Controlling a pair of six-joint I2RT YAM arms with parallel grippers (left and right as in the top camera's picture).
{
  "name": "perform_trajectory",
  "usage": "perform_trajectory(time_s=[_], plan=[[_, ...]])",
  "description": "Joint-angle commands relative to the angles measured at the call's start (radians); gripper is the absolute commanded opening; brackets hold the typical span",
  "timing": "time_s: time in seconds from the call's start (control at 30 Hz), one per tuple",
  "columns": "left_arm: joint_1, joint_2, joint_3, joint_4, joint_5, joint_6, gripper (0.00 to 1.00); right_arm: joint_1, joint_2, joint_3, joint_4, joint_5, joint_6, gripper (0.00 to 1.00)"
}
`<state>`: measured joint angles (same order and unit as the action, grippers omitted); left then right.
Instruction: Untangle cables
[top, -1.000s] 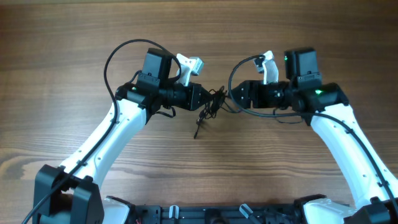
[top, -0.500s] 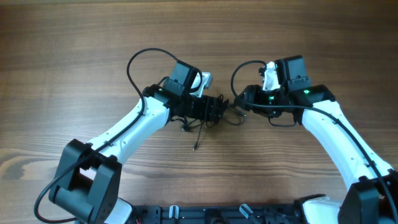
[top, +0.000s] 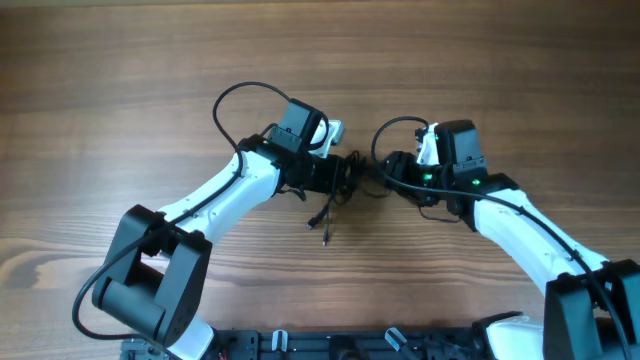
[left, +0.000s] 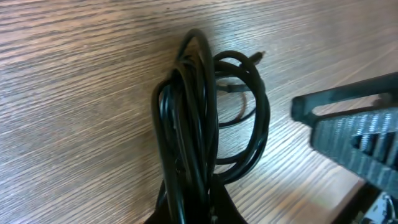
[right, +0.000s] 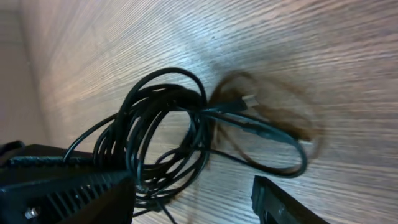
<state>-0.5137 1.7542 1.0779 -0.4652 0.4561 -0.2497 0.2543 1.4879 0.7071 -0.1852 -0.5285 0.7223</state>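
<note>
The cables (top: 352, 176) are a tangled bundle of thin black cords held above the wooden table, between my two grippers. One loose tail (top: 326, 222) trails toward the front. My left gripper (top: 335, 173) is shut on the bundle; in the left wrist view the cords (left: 198, 118) run straight into its jaws (left: 193, 211). My right gripper (top: 388, 173) is open just right of the bundle. In the right wrist view its fingers (right: 193, 190) straddle the near side of the loops (right: 163, 134), and a small plug end (right: 249, 101) hangs above the wood.
The wooden table (top: 120, 90) extends all round. The thick black wires (top: 235, 100) fixed to each arm arch above the grippers. The right gripper's finger (left: 351, 130) shows at the right of the left wrist view.
My right gripper has moved down, closer to the table. My left gripper has shifted slightly with the cables still held, and the loose tail has swung a little to the right.
</note>
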Motion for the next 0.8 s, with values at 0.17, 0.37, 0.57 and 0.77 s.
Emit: perform_trajectory(time_s=[0.17, 0.37, 0.57, 0.77], plan=[[-0.097, 0.008, 0.001, 0.004, 0.127, 0.191, 0.04, 0.064, 0.012, -0.008, 0.040, 0.056, 0.116, 0.65], [-0.109, 0.008, 0.001, -0.002, 0.127, 0.191, 0.27, 0.069, 0.012, -0.009, 0.019, 0.093, 0.126, 0.50], [-0.109, 0.008, 0.001, -0.034, 0.070, 0.191, 0.37, 0.067, 0.012, -0.009, -0.059, 0.178, 0.116, 0.47], [-0.109, 0.008, 0.001, -0.037, 0.037, 0.190, 0.26, 0.067, 0.012, -0.009, -0.101, 0.197, 0.065, 0.14]])
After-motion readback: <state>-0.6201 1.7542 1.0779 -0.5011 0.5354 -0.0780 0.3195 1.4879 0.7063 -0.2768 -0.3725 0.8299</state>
